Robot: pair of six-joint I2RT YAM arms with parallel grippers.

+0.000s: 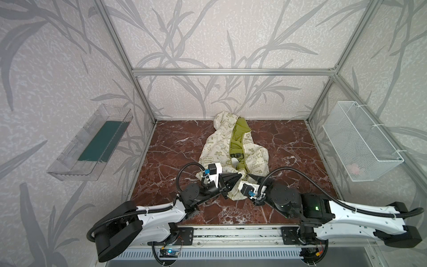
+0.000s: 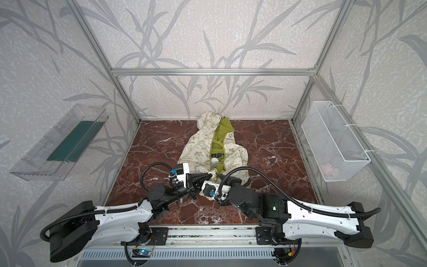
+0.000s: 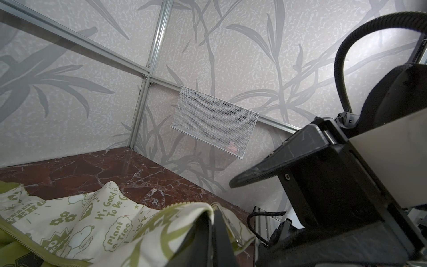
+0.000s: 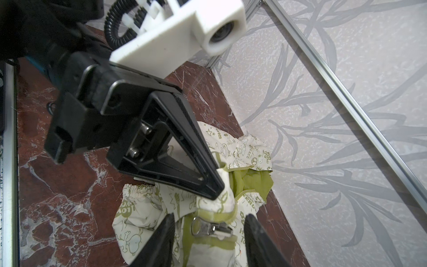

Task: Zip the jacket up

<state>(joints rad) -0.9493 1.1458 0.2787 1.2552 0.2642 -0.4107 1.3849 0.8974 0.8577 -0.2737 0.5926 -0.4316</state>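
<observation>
Jacket (image 1: 233,148) lies unzipped mid-frame on table (image 1: 288,150), hem at lower centre. L gripper (image 4: 217,193) clamped tight on hem cloth. R gripper (image 4: 210,217) approx half open, straddling zipper pull (image 4: 208,227), gripping nothing. Risk: jaws catch cloth w/ pull, so slider jams or slips.

Lab test cell: aluminium frame (image 1: 231,71), wallpapered panels (image 1: 208,34)

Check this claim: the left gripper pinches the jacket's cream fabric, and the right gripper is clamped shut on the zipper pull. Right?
No. The right gripper is open: the right wrist view shows its jaws apart on either side of the zipper pull. The left gripper does pinch the cream fabric of the jacket.
</observation>
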